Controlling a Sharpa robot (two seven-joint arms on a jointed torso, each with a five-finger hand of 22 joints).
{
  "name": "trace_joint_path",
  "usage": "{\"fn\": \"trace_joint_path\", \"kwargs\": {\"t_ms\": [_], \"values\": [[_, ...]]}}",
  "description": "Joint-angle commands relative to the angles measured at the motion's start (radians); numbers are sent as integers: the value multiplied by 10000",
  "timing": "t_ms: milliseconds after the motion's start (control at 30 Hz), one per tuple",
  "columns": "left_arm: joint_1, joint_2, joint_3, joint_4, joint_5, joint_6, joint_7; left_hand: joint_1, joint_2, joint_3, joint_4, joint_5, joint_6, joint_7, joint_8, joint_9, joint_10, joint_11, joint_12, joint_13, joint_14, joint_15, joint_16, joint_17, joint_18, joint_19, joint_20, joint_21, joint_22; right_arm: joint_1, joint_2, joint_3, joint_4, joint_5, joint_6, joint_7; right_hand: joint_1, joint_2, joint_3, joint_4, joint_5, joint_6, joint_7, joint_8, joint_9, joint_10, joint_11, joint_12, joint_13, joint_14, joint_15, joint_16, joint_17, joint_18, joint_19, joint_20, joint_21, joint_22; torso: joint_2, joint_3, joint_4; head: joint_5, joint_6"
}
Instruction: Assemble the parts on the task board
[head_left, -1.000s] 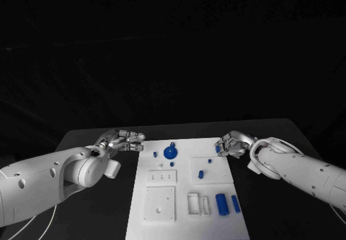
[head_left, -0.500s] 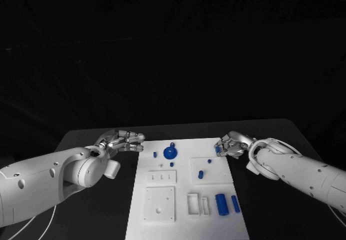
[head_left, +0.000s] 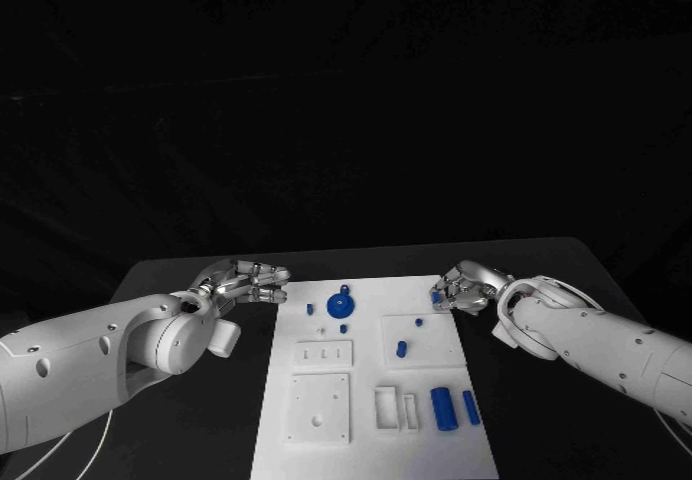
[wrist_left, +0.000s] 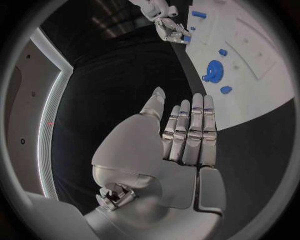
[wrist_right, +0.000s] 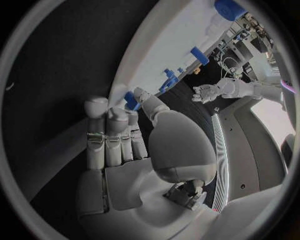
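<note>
Right hand edged inward; its small blue part half-hidden.

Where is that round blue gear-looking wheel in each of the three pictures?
Head view: blue wheel near the white board's far end.
Left wrist view: wheel on the board, beyond the left hand.
Right wrist view: I cannot pick it out.
Shared landmark: the white board.
</note>
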Motion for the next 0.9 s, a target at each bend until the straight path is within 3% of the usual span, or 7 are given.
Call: {"fn": "trace_joint_path", "kwargs": {"t_ms": [33,367,567,633,667,733,900], "values": [[4,9,7,16,-45,165,10,57,60,6,-72,48,-69,18,-3,-8,-79,-2,21,13,-60,-20,40,0,-110,-70,26,60,-9,-6,18,2,22,-64,-467,55,-53,52,115,52,-112,278,-42,47,28,117,-50,102,48,74,-40,85,75,-37,471,-111,129,686,0,0,-3,2,-7],[10,3,9,40,-151,228,-46,50,134,12,-81,48,185,-64,12,-5,61,-62,22,12,38,-69,98,9,-116,-34,-10,98,5,-4,-29,3,298,81,-840,-65,-10,83,-61,165,-324,570,-137,50,32,264,-100,168,159,119,-84,149,222,-79,489,-163,355,716,-22,-9,-23,-5,24],[98,37,13,80,-502,384,-545,-241,104,-173,122,-58,162,-114,-7,-8,728,-280,20,9,660,-365,711,114,-183,424,-291,444,160,79,-153,11,898,-108,-927,-507,31,46,-114,149,-469,641,-159,49,33,287,-114,167,184,128,-93,180,288,-63,491,-172,391,717,-105,-43,-75,15,31],[180,85,13,94,-750,403,-783,-387,80,-271,247,-72,258,-190,11,-1,1169,-446,86,20,1201,-599,1241,302,-173,798,-489,741,306,156,-165,13,1187,-234,-856,-713,53,51,-96,148,-570,647,-158,47,31,295,-116,170,194,134,-95,201,320,-57,493,-173,400,717,-164,-55,-111,51,12],[219,112,14,90,-832,408,-876,-417,60,-330,315,-94,305,-230,-6,-8,1458,-525,-9,7,1247,-694,1549,468,-267,917,-631,921,406,184,-165,14,1293,-273,-815,-781,51,41,-80,162,-597,645,-160,47,31,303,-115,170,202,133,-95,202,335,-53,492,-172,409,716,-199,-70,-125,65,19],[361,215,13,51,-1082,490,-1194,-768,17,-528,605,-77,774,-481,115,67,2529,-898,194,49,1654,-1041,2602,1052,-382,1295,-980,1472,722,262,-147,15,1612,-400,-710,-977,51,34,-52,203,-622,631,-158,47,31,318,-114,191,239,144,-93,253,413,-46,503,-171,500,732,-296,-102,-145,97,-2],[627,495,12,-150,-1542,962,-1944,-1639,-169,-627,1113,-78,1549,-815,200,474,3535,-1307,952,334,1361,-1476,5207,2593,-602,1401,-1467,2723,1562,383,8,16,2242,-756,-550,-1471,83,-18,-9,216,-663,602,-146,44,28,317,-110,193,270,143,-87,270,475,-32,497,-161,535,735,-462,-145,-159,245,-65]]}}
